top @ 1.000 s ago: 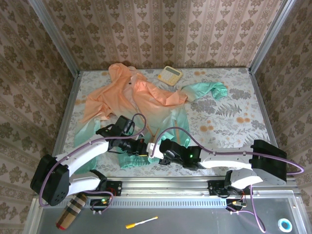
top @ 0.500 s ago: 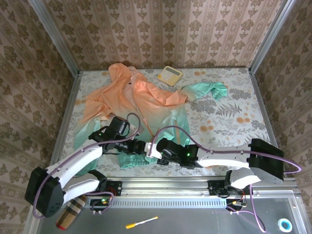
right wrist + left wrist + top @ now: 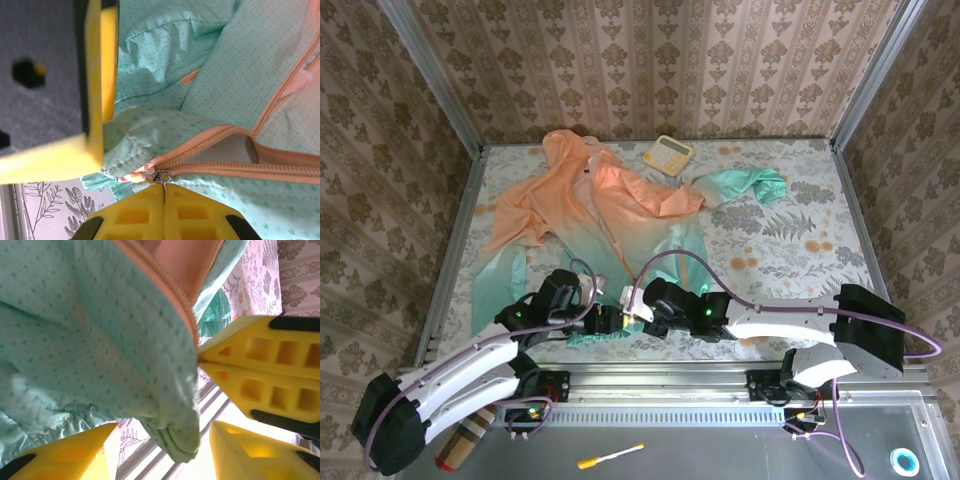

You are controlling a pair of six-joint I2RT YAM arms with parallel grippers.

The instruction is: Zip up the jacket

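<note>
Damask wallpaper (image 3: 650, 70) lines the walls around a table (image 3: 800, 240) covered in a floral cloth. On its left and middle part lies the jacket (image 3: 620, 200), spread out with the peach hood and shoulders at the far side and the mint-teal hem (image 3: 175, 440) at the near edge. One teal sleeve (image 3: 745, 183) stretches away to the right. A yellow calculator (image 3: 668, 152) sits at the far side, just beside the jacket's shoulder. Both arms reach in from the near edge and meet over the hem. The left gripper (image 3: 607, 320) is just left of the right gripper (image 3: 632, 303), and the two nearly touch. In the left wrist view the left one's yellow fingers (image 3: 70, 452) stand apart, with the bunched hem hanging down between them and not pinched; gaps show on both sides of the fabric. The same view shows the right one's fingertips pressed together against the orange zipper (image 3: 240, 170) at the fabric's edge. In the right wrist view the right fingers (image 3: 190, 212) are closed flat against each other, and the small metal pull (image 3: 159, 176) at the bottom end of the zipper is pinched at their tips. From the pull the zipper's two orange tapes run off to the right, lying close together and parting further along. On the grey ledge nearest the camera lie a yellow pen (image 3: 610, 457) and, at the right corner, a roll of tape (image 3: 905, 460).
</note>
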